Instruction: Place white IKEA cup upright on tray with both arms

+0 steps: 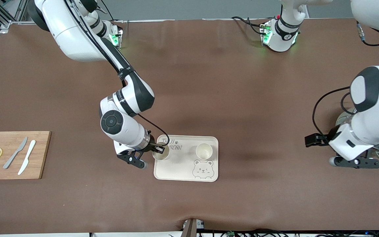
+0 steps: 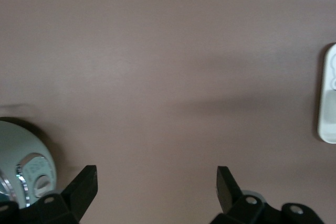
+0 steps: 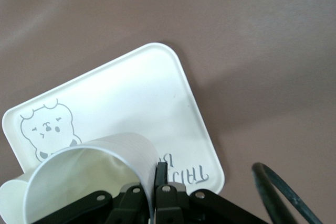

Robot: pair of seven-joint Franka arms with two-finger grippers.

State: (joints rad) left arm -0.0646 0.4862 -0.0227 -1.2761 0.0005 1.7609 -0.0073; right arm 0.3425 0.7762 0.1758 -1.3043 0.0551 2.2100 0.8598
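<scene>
R gripper is over the tray, at its corner by the lettering, toward the right arm's end; fingers clenched on the rim of a white cup, upright w/ mouth up. A 2nd cup stands upright on the tray's edge farther from the front camera. L gripper moves over bare desk at the left arm's end, fingers released, holding nothing.

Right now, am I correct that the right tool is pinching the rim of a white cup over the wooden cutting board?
Not quite: the right tool is pinching the rim of a white cup, but over the tray, not the wooden cutting board. The right wrist view shows this.
</scene>
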